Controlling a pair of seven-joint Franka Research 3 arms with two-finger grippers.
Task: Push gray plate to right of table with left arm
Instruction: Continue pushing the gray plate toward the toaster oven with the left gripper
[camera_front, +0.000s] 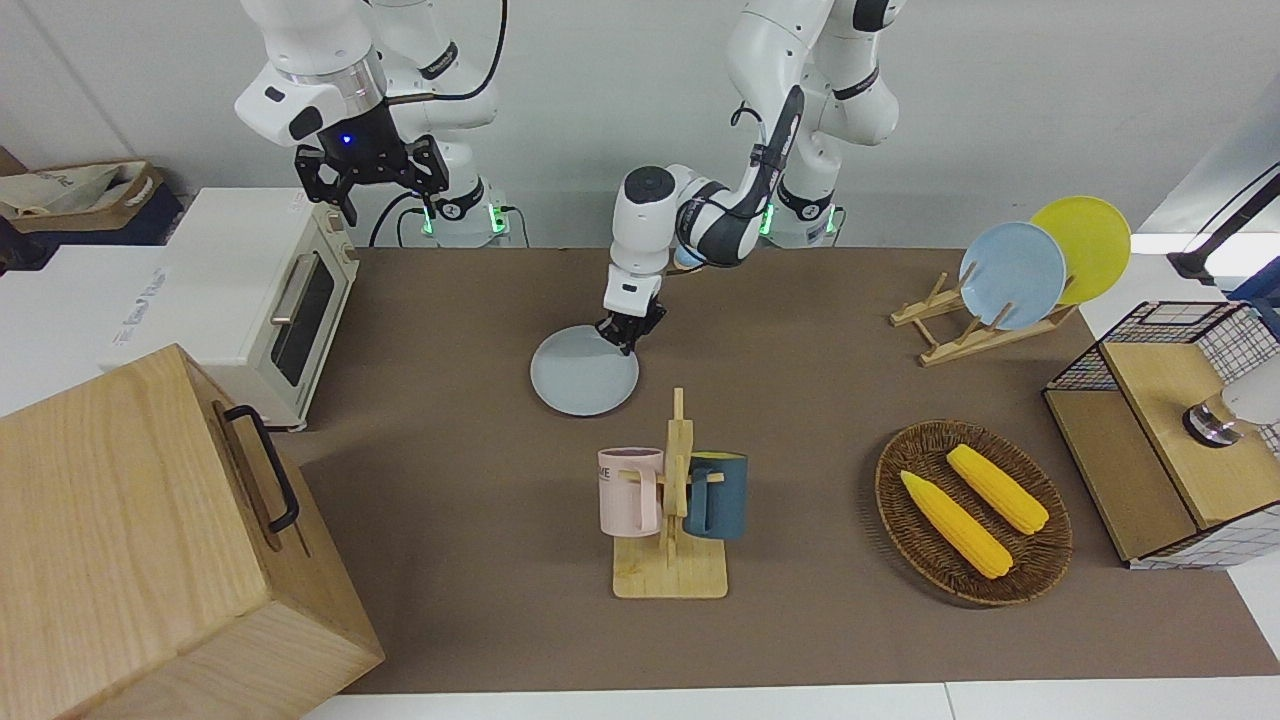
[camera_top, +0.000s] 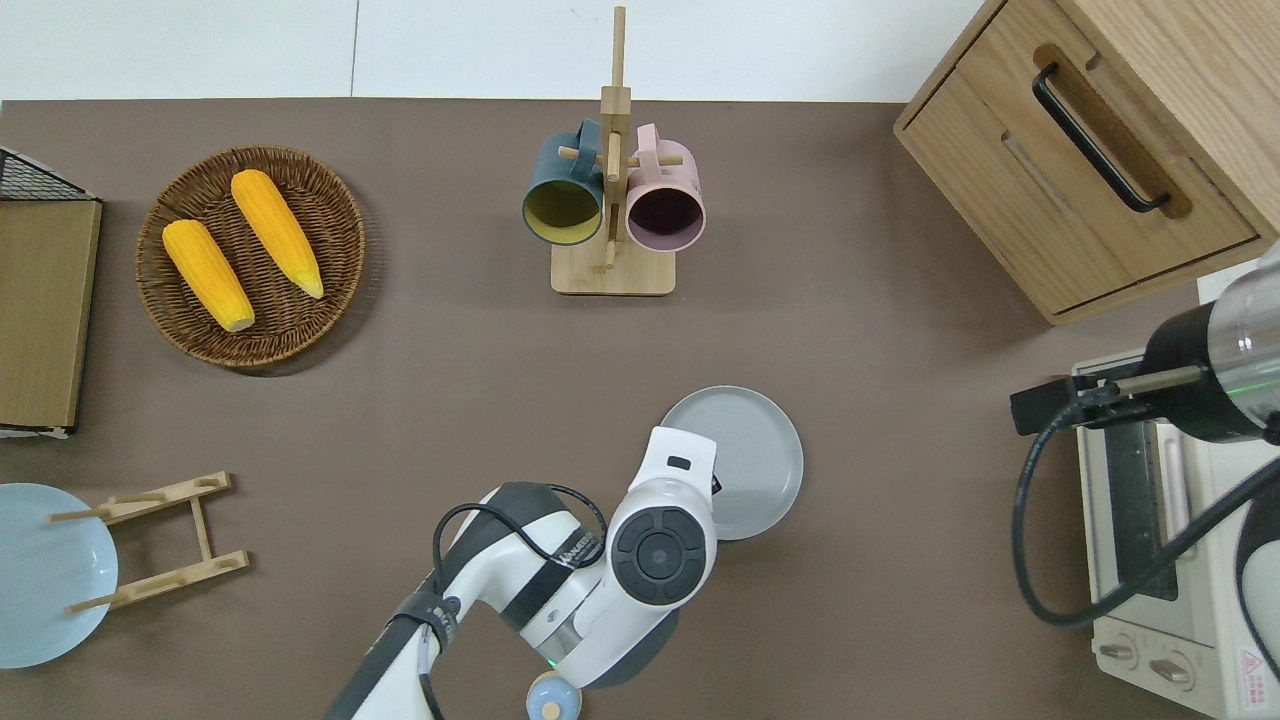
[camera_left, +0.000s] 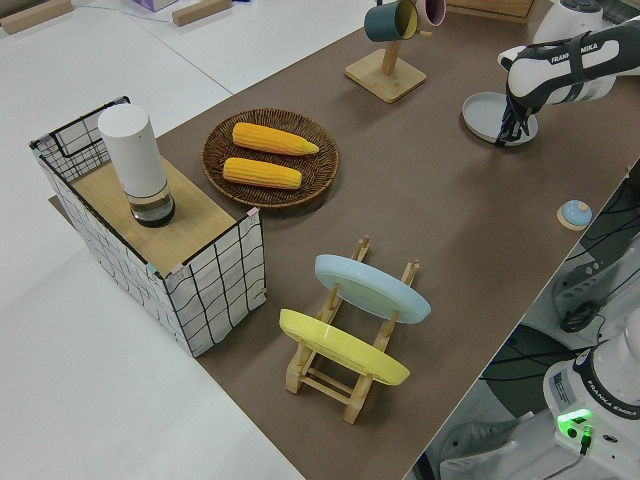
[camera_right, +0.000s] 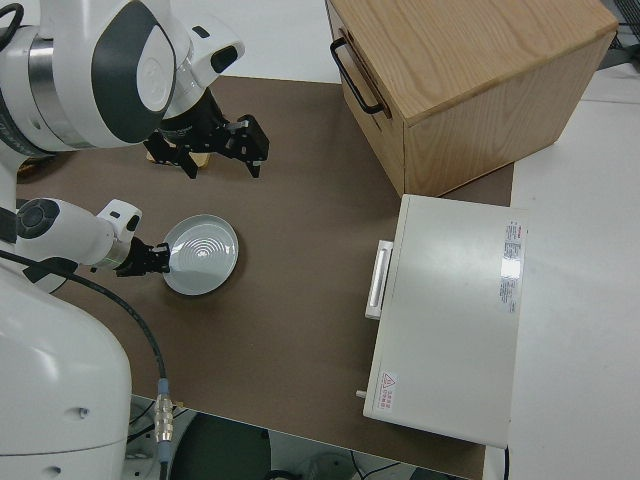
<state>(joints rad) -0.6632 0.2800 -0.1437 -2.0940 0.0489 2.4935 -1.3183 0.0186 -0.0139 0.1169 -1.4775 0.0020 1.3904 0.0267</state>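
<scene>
Resting on table (camera_front: 800, 620) mid-width, gray plate (camera_front: 580, 380) lies nearer robots than mug rack (camera_front: 672, 560). Left gripper (camera_front: 628, 333) touches plate rim, fingers shut. Right arm parked.

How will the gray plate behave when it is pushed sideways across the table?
The gray plate lies flat on the matte brown table, so it should slide, not roll or tip. Since the left hand meets its rim off-centre, it may rotate or slip aside.
</scene>
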